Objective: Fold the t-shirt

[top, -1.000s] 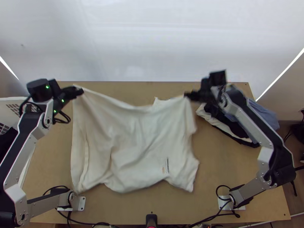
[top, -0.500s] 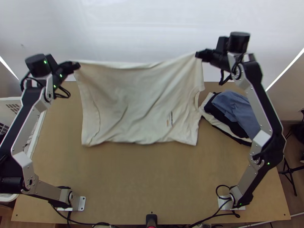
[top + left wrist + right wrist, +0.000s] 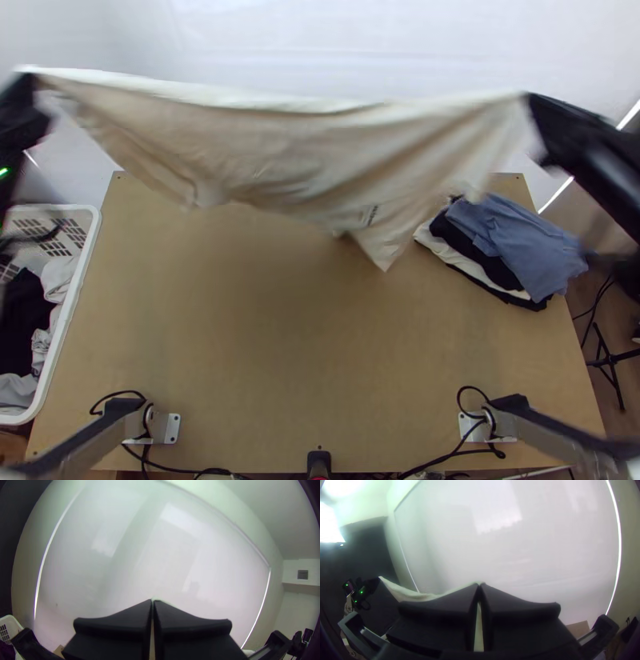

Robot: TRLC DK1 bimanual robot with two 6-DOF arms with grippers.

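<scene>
High over the table's far part, the cream t-shirt (image 3: 288, 152) hangs stretched between both grippers, its lower part dangling in folds, a small print near its lower edge. At the upper left my left gripper (image 3: 30, 88) holds one corner; in the left wrist view the left gripper (image 3: 152, 601) has its fingertips pressed together on a sliver of cloth. My right gripper (image 3: 534, 104) has the other upper corner at the right. In the right wrist view the right gripper (image 3: 479, 585) is closed on the fabric, and the shirt (image 3: 410, 594) runs off toward the left arm's gripper.
A white basket (image 3: 80, 276) with dark and light clothes stands at the table's left edge. A pile of folded blue, black and cream clothes (image 3: 520, 240) lies at the right. The bare wooden table (image 3: 264, 352) spreads out below the shirt.
Both grippers have risen and moved apart, carrying the shirt up. Its lower part, on the table a second ago, now hangs above it, farther up the picture.
</scene>
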